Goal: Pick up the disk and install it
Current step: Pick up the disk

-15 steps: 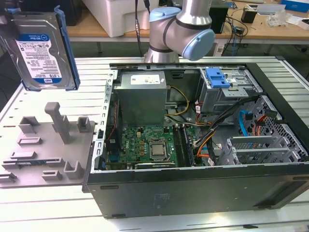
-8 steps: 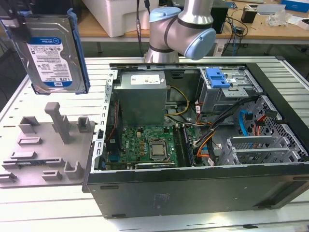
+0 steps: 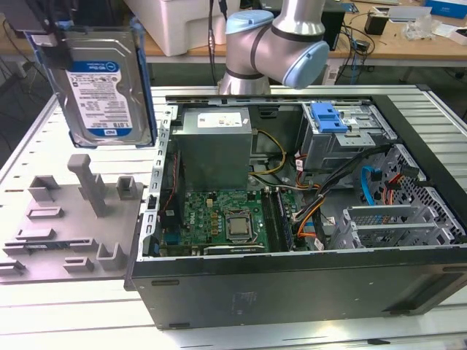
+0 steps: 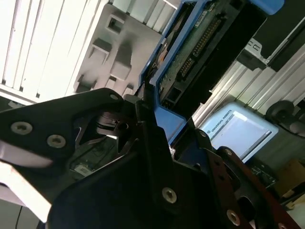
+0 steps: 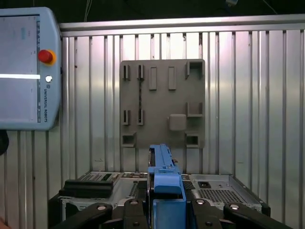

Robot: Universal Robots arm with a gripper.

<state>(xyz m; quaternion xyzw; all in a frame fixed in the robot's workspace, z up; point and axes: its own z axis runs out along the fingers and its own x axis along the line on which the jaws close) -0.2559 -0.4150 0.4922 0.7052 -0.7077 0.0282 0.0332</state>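
The pick-up can be judged done: the disk (image 3: 102,80) is held clear of the bench (image 3: 73,313), upright with its label turned to the camera, in the upper left of the exterior view, above the grey holder (image 3: 66,219) that lies at the lower left. The claw (image 5: 164,210) is closed on the disk. In both wrist views its black fingers (image 4: 150,143) are seen pressed to the blue rail from either side. Installation is judged to be left undone. The disk is well apart from the open case (image 3: 292,219), which takes up the centre and right of the exterior view. The blue-handled cage (image 3: 332,120), in the upper right of the case, is nowhere near it. In the exterior view the claw is cut off by the top edge of the frame, so the grip itself cannot be made out there. The arm (image 3: 277,44) is likewise cut off at the top centre. In the second wrist view much of the disk is covered by the claw's body, and its connector end is what can be told. In the first wrist view the disk is met edge-on, so little beyond the rail is shown. Whether a free slot is offered by the cage cannot be made out. A pendant (image 5: 26,71) is seen beside the holder in the first wrist view.
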